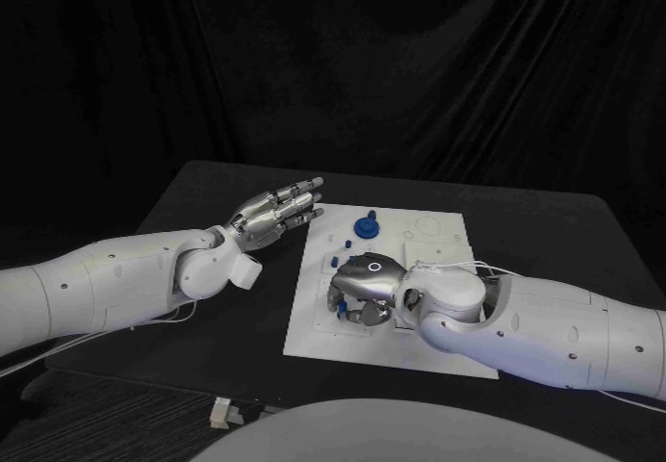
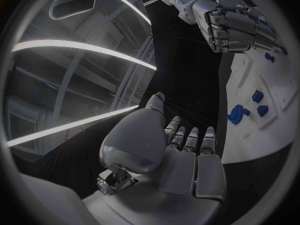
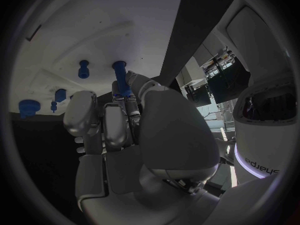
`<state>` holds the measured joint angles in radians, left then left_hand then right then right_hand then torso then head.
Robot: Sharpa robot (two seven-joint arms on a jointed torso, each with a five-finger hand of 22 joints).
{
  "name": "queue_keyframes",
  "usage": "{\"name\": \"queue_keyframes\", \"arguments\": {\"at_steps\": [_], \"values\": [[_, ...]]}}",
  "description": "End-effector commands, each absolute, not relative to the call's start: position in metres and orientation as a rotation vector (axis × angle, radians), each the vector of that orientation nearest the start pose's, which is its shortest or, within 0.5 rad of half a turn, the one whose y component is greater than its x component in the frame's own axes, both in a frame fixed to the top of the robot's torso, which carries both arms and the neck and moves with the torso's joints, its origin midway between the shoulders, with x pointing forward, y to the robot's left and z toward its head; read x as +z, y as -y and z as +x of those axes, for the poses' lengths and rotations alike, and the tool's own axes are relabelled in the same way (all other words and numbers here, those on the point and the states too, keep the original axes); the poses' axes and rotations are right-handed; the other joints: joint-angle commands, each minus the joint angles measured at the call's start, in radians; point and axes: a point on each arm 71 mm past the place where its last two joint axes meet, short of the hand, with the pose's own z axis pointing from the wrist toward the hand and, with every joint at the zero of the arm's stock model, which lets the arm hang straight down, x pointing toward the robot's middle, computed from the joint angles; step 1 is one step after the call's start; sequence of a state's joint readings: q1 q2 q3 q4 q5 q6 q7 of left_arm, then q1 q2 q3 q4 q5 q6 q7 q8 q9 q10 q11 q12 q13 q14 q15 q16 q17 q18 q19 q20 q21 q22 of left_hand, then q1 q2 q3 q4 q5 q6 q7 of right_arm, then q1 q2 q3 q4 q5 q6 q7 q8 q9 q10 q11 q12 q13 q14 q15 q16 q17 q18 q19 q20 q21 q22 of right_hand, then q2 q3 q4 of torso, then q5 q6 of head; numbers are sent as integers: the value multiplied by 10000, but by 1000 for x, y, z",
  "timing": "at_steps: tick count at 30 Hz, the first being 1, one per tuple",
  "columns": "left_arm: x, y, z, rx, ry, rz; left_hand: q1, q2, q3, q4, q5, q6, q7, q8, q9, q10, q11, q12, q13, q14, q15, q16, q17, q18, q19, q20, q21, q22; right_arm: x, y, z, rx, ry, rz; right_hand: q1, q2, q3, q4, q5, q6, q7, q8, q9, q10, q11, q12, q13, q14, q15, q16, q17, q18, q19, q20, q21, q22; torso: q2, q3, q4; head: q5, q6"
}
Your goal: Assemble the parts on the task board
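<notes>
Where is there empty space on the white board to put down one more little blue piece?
The task board is bare along its near edge and in the far right corner by the engraved circle. It's crowded along its left side, where the blue parts stand and the right hand works. The left hand hovers beside the far left corner.

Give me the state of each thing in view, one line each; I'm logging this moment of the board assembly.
left hand: open, fingers stretched out, above the table beside the task board, holding nothing.
right hand: over the task board, fingers closed round a blue peg.
blue peg: held at the right hand's fingertips.
round blue part: standing on the board, untouched.
task board: flat on the table.
</notes>
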<state>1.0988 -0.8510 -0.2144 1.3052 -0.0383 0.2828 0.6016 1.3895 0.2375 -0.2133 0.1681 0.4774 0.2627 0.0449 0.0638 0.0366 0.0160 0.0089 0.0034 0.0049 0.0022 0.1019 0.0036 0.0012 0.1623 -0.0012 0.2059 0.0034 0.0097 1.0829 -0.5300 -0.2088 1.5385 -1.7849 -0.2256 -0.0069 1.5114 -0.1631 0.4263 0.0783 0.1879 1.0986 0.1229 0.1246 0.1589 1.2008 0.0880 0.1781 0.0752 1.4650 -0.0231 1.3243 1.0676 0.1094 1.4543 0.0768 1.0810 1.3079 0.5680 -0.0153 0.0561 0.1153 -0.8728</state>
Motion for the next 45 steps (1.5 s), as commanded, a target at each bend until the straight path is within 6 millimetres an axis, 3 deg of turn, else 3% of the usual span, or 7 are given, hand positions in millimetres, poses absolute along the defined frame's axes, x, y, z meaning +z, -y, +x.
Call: {"name": "queue_keyframes", "arguments": {"at_steps": [1,15,23,29,38,45], "values": [[-280,-256,457,-19240,-16225,-10712,57,57,-9,-57,63,42,-1,35,14,-18,47,25,5,-22,79,-36,-12,121,28,65,-13,-9,-281,33,384,9148,-17028,-8112,38,29,-4,-50,-31,-91,0,-59,-9,442,-366,14,12,180,-69,-19,-17,-177,-35,-54,-13,1410,2,-2,3,4,2],[-281,-255,457,-19260,-16293,-10739,46,90,-1,-52,63,81,25,61,19,-19,65,25,5,-22,84,-36,-12,117,28,65,-13,-10,-281,34,382,8975,-16469,-8760,76,-11,21,-154,-28,-134,31,-109,-18,383,-332,-8,21,177,-47,5,43,-186,-44,-43,14,1419,-1,0,-2,2,2],[-282,-255,457,-19231,-16326,-10761,38,113,5,-48,62,134,46,88,26,-19,77,25,5,-22,88,-36,-12,114,28,66,-13,-10,-284,35,381,8974,-16549,-8866,-208,-102,-6,-90,-372,-499,84,-348,-85,-98,-226,-219,-25,128,40,-24,-2,-185,-96,30,-24,1410,-1,0,-3,32,2],[-282,-255,457,-19214,-16358,-10772,38,113,5,-48,62,134,46,88,26,-19,77,25,5,-22,88,-36,-12,114,28,66,-13,-10,-286,36,381,8929,-16676,-8937,-513,-256,-119,66,-658,-936,11,-549,-151,-526,-186,-348,-51,77,15,-82,-94,-151,-153,42,-152,1375,-3,0,-1,32,2],[-283,-255,457,-19185,-16413,-10793,34,120,6,-46,61,133,51,91,26,-19,82,25,5,-22,89,-36,-12,113,29,66,-13,-8,-287,37,381,8906,-16755,-8993,-810,-361,-324,259,-1015,-1189,-56,-576,-171,-816,-145,-355,-36,41,-4,-126,-155,-139,-190,26,-231,1354,-1,1,0,21,2],[-283,-255,457,-19151,-16456,-10812,28,133,8,-41,59,135,56,97,25,-22,87,24,5,-22,91,-36,-12,112,28,67,-13,-10,-288,39,381,8834,-16841,-8998,-950,-383,-707,358,-948,-1416,-142,-558,-183,-1314,-75,-414,-50,5,-30,-170,-210,-130,-219,6,-302,1339,-1,1,0,24,2]]}}
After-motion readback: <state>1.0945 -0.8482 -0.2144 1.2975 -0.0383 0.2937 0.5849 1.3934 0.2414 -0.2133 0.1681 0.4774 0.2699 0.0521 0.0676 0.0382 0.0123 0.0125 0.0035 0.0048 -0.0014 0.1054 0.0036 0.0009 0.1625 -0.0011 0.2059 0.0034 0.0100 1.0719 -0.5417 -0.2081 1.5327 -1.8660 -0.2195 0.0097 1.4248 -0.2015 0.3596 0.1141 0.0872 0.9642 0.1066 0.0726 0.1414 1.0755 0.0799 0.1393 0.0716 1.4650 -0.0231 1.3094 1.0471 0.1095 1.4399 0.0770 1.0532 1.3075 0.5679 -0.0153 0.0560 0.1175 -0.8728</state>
